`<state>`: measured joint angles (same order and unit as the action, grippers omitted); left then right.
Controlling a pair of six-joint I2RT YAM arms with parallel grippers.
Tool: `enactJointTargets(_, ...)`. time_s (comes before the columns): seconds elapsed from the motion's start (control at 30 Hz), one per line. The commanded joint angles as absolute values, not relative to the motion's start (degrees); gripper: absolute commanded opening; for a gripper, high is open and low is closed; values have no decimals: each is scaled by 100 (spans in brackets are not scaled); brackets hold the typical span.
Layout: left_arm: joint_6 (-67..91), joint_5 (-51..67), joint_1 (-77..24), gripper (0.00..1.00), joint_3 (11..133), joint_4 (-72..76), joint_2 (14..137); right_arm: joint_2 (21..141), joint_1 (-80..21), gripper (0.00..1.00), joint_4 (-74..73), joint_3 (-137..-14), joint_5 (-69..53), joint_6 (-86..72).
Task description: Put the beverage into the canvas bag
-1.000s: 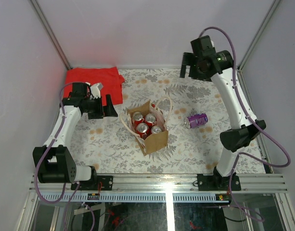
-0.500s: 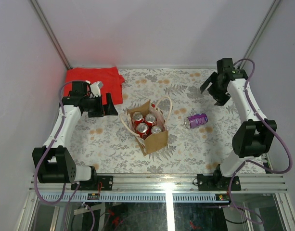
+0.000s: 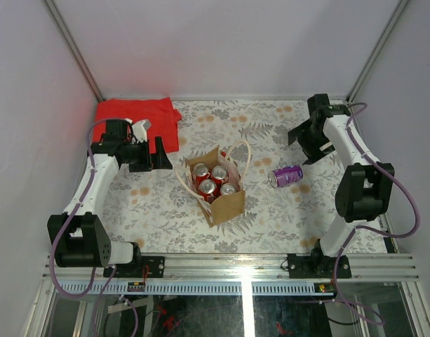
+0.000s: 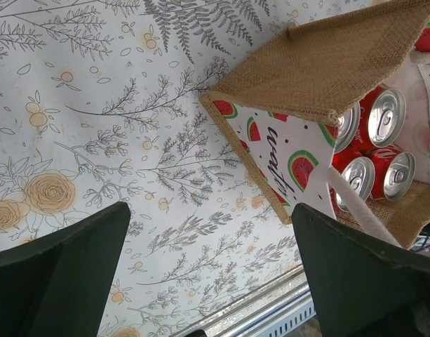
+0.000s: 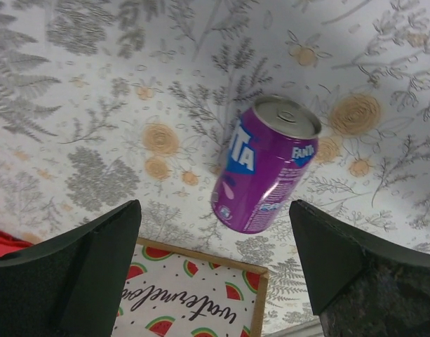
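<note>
The beverage, a purple Fanta can (image 3: 286,175), lies on its side on the floral tablecloth right of the canvas bag (image 3: 225,203). The tan bag stands upright with cream handles and holds several red cans (image 3: 213,180). My right gripper (image 3: 302,146) hovers open just behind the can and touches nothing. In the right wrist view the can (image 5: 264,165) lies ahead of the wide-open gripper (image 5: 215,274), with the bag's watermelon-print panel (image 5: 186,298) below. My left gripper (image 3: 162,156) hangs open left of the bag. In the left wrist view the gripper (image 4: 211,281) is empty beside the bag (image 4: 320,70).
A folded red cloth (image 3: 134,116) lies at the back left corner. White enclosure walls stand on three sides. The metal rail (image 3: 236,267) with both arm bases runs along the near edge.
My right arm has swung down from high at the back to just behind the purple can. The left arm, bag and can have not moved.
</note>
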<state>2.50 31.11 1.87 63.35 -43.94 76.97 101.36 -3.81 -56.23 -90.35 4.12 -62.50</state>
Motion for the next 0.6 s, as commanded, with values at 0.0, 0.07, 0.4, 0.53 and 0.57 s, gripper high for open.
enactJointTargets(0.0,277,3246,148,100,6227,-4167,7637,10017,-379,94,-5766,-8714,333,-6627)
enactJointTargets(0.07,277,3243,148,100,6231,-4167,7646,10056,-351,95,-5740,-8599,199,-6612)
enactJointTargets(0.4,247,3225,143,100,6157,-4161,7634,10271,-234,97,-5376,-8092,-350,-6495)
enactJointTargets(0.53,233,3196,143,100,6144,-4159,7640,10371,-182,99,-5332,-8032,-406,-6419)
enactJointTargets(0.57,231,3192,149,100,6136,-4157,7639,10371,-164,99,-5299,-7981,-405,-6432)
